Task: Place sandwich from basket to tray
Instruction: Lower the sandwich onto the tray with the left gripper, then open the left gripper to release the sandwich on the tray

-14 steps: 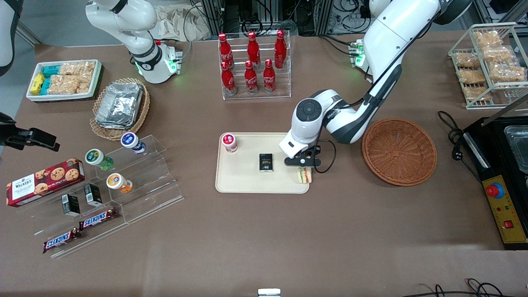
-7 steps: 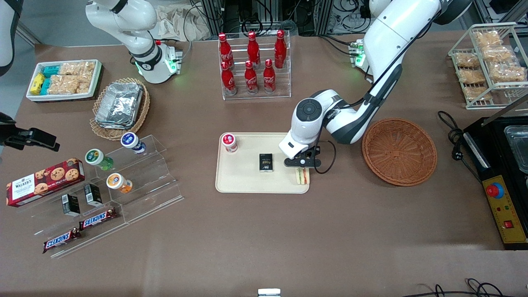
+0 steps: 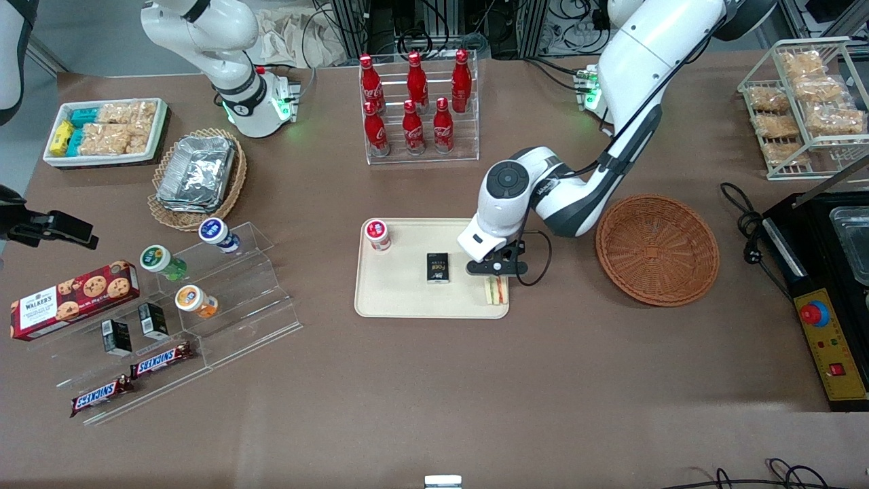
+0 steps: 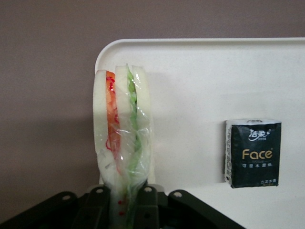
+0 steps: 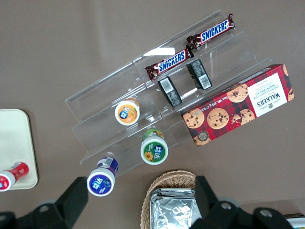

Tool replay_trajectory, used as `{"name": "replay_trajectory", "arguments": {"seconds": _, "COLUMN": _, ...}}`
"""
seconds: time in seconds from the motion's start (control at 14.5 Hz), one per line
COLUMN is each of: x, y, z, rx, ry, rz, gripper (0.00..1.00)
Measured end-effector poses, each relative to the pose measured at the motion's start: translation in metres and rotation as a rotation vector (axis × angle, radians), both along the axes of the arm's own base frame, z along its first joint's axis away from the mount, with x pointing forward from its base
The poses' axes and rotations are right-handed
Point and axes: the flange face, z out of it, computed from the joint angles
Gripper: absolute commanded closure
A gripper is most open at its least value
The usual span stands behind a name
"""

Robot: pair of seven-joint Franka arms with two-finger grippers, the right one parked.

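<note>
table (image 3: 434,394): brown, matte | rear: cable-strewn racks (image 3: 434,27) | lighting: even

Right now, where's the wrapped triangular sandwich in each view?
Front view: pale-bread sandwich with green and red filling, at the cream rectangular tray's corner nearest the round reddish-brown wicker basket, under the left arm's tool.
Left wrist view: sandwich shut in the tool, over the tray corner.
Right wrist view: not visible.
Shared landmark: black tissue pack.
</note>
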Motion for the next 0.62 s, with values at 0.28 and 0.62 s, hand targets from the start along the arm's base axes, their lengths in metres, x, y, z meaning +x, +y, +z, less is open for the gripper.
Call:
{"name": "replay_trajectory", "arguments": {"seconds": 0.28, "x": 0.0, "y": 0.0, "z": -0.0005, "rx": -0.001, "ry": 0.001, "rz": 0.022, "gripper": 0.0}}
{"name": "replay_trajectory", "arguments": {"seconds": 0.62, "x": 0.003, "y": 0.0001, "z": 0.0056, "rx": 0.005, "ry": -0.003, "rz": 0.029, "gripper": 0.0}}
